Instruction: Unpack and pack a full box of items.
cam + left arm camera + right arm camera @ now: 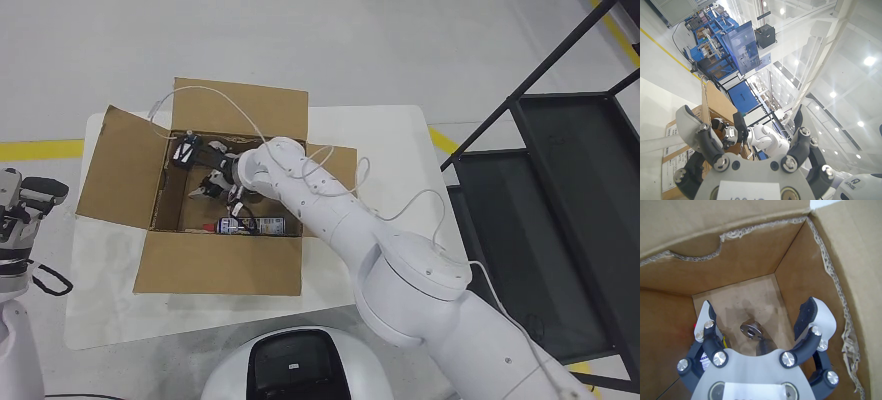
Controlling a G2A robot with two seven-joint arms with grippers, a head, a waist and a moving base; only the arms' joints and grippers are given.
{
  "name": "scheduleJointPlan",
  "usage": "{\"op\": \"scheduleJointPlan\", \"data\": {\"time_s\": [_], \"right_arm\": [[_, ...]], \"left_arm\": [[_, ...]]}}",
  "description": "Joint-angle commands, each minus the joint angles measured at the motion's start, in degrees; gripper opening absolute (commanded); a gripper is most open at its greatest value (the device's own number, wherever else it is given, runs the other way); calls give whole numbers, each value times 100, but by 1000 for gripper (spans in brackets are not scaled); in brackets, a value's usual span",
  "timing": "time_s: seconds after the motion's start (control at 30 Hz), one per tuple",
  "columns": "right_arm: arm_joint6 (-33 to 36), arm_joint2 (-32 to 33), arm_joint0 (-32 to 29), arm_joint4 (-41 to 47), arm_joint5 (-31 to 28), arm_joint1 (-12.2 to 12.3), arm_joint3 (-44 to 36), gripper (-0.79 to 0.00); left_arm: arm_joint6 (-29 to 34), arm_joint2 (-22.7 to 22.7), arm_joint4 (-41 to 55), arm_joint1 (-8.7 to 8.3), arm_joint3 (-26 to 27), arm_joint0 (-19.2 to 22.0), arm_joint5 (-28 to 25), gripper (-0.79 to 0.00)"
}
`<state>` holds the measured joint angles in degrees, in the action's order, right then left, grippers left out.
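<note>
What worries me here is a bad grab. The right gripper (757,307) is down inside the box (800,262) with its jaws spread wide and nothing between them. The metal flange (750,330) it seems to be after is joined to, or resting on, a dark piece (764,346); I can't tell which. If the jaws close off-centre, I'd expect the round flange to slip sideways or tip over. One finger is also close to the box wall, and the torn cardboard edge could snag it on the way out and drag the box across the bench (400,150).

The flange lies straight ahead of the gripper's palm, in line between the two fingers and deeper in the box, untouched. A yellow-and-black item (724,341) sits just beside the other finger.

The left gripper (742,111) is wide open and empty too. It sits off to the side of the box, pointing up into the room, well apart from everything inside.
</note>
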<state>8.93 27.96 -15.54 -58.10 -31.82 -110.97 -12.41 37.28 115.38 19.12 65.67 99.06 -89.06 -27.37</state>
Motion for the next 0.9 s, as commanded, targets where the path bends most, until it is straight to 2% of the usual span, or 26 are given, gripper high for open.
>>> {"op": "scheduleJointPlan", "data": {"time_s": [0.0, 0.27, 0.5, 0.7, 0.87], "right_arm": [[-164, 19, 4, -28, -111, 38, -26, 0], [-675, 100, -35, -209, -224, 226, -201, 0], [-1177, 239, -139, -375, -192, 486, -459, 0], [-1389, 439, -307, -511, -24, 782, -864, 0], [-1627, 708, -614, -702, 57, 1135, -1520, 0]], "left_arm": [[0, 0, 0, 0, 0, 0, 0, 0], [0, 0, 0, 0, 0, 0, 0, 0], [0, 0, 0, 0, 0, 0, 0, 0], [0, 0, 0, 0, 0, 0, 0, 0], [0, 0, 0, 0, 0, 0, 0, 0]]}}
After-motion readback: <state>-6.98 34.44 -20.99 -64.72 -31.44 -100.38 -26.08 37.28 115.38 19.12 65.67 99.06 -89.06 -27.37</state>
